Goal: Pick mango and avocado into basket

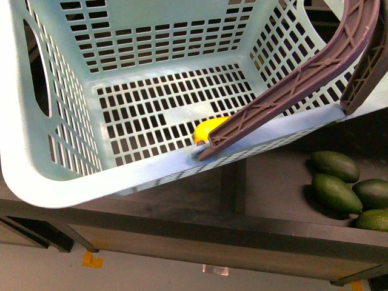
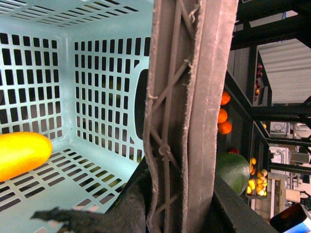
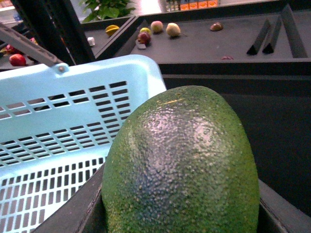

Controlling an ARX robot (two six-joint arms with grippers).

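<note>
The light teal basket [image 1: 60,176] fills the front view, tilted toward me. The yellow mango [image 1: 209,129] lies on its slotted floor, partly behind the brown handle [image 1: 291,85]. It also shows in the left wrist view [image 2: 22,153]. My left gripper [image 2: 180,204] is shut on the basket's brown handle [image 2: 194,97]. My right gripper [image 3: 180,218] is shut on the dark green avocado [image 3: 180,165], which it holds just outside the basket's rim [image 3: 97,68]. A green avocado [image 2: 234,171] shows behind the handle in the left wrist view. Neither gripper shows in the front view.
Several loose avocados [image 1: 334,165] lie on the dark shelf [image 1: 273,194] at the right, below the basket. Oranges [image 2: 223,114] sit on a rack beyond the handle. A far dark shelf [image 3: 218,43] holds a few scattered fruits [image 3: 172,30].
</note>
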